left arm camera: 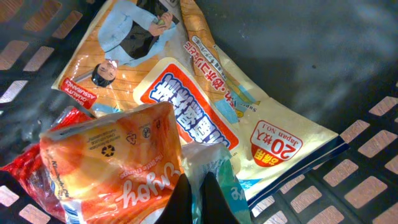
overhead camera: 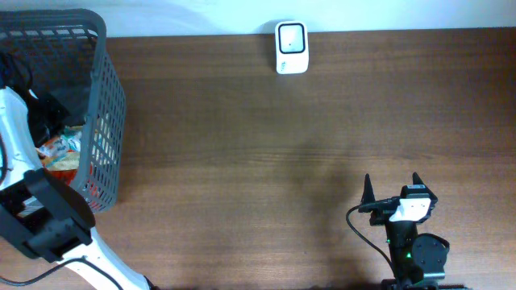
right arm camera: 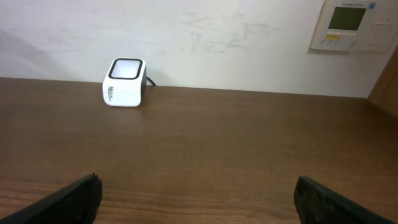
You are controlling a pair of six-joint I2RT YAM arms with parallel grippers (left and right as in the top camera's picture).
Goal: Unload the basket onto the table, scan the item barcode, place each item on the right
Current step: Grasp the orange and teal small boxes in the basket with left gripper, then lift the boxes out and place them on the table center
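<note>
Closest of all, the left gripper (left arm camera: pixel 196 198) has its dark jaws pressed together down in the basket (overhead camera: pixel 103 97). The tips sit between an orange pouch (left arm camera: pixel 118 162) and a clear wrapper (left arm camera: pixel 217 171) with a teal edge; whether any film is nipped between them I cannot tell. Under both lies a big flat packet (left arm camera: pixel 205 87) printed with Japanese lettering and a photo of a person, and a red packet (left arm camera: pixel 25 177) pokes out at the left. The grey basket stands at the left end of the table (overhead camera: pixel 242 161). At the far edge, well apart, sits the white scanner (overhead camera: pixel 291 47). The right gripper (overhead camera: pixel 393 187) is near the front right, jaws spread wide, holding nothing.
</note>
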